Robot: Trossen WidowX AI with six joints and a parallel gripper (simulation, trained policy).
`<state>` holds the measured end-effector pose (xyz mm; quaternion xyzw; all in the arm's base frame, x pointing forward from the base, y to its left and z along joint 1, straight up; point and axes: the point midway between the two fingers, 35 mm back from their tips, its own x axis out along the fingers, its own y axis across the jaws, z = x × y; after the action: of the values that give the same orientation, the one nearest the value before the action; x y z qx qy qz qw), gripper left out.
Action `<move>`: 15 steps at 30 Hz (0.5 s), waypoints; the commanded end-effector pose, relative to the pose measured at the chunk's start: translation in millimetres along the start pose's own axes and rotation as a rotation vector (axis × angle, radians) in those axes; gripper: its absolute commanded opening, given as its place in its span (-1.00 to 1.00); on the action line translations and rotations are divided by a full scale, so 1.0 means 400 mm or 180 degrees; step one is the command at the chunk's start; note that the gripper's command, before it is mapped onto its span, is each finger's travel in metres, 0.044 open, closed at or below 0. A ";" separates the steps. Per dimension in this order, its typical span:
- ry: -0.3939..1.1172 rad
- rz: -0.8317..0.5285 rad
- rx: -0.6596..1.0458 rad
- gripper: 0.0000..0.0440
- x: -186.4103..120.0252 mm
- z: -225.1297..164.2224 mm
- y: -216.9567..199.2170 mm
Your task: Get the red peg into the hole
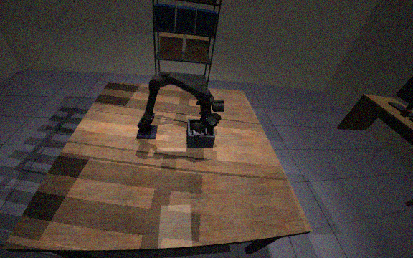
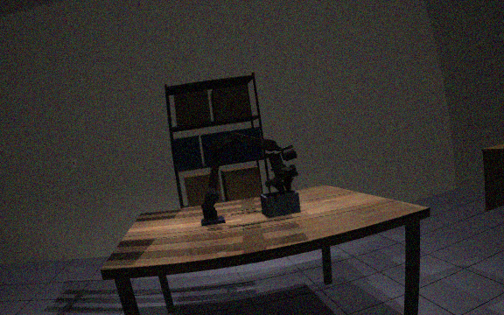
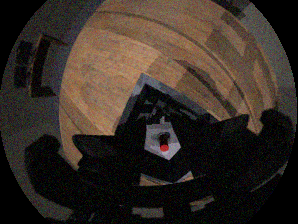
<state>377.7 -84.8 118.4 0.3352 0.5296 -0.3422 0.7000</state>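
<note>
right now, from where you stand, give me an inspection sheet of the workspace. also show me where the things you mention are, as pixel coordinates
surface: wooden table (image 1: 228,201) (image 2: 366,210) (image 3: 110,55), patchy light and shadow
job's things: box (image 1: 201,141) (image 2: 281,205) (image 3: 131,102) upright, open; red peg (image 3: 164,148) inside, over the pale plate (image 3: 172,151); cannot tell how deep in the hole
clutter: nothing seen
gripper (image 1: 203,128) (image 2: 283,185) (image 3: 157,117): down at the box, fingers parted around the peg, not gripping
cables: nothing seen
surroundings: dim room, shelf unit (image 1: 210,68) (image 2: 168,105), side desk (image 1: 362,116) (image 2: 501,175)

Spotting a tall rack (image 1: 183,60) (image 2: 210,83) with blue bins (image 1: 186,21) (image 2: 186,153) above brown boxes (image 1: 196,49) (image 2: 241,184), plus a wooden desk (image 1: 358,112) (image 2: 501,179) (image 3: 35,77) well apart, off right in the exterior view.
</note>
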 end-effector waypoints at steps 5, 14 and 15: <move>0.0025 -0.0031 -0.0015 -0.26 0.006 0.037 -0.006; -0.0008 -0.0099 0.0015 -0.25 0.007 0.089 -0.032; -0.0016 -0.0109 0.0019 -0.24 0.006 0.095 -0.036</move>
<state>383.5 -99.3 117.8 0.3344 0.5499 -0.3349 0.6882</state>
